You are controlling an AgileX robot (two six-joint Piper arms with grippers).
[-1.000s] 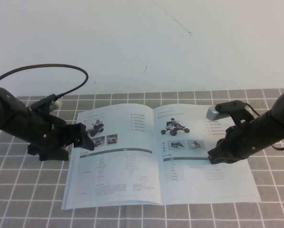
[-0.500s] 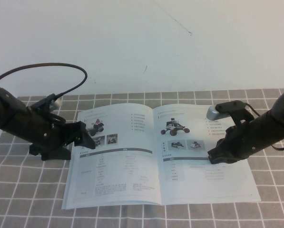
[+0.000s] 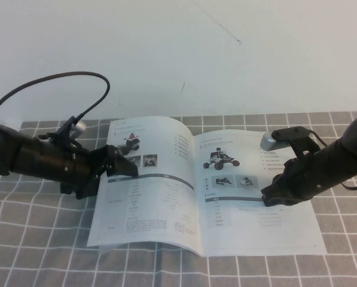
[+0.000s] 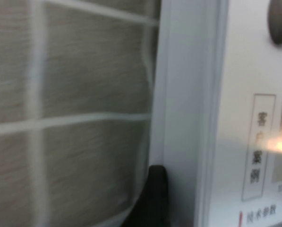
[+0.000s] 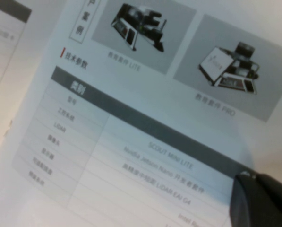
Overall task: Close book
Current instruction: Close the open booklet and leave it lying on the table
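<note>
Left gripper sits at the outer edge of the left page, pinching it; in the left wrist view we see one dark fingertip against that edge. The page stands raised and bowed off the checked cloth. Right gripper rests on the right page, tip down near mid-page; we cannot tell whether it is spread or pressed together. The book lies open at the middle of the cloth-covered worktop, between the two arms, with its right half flat.
</note>
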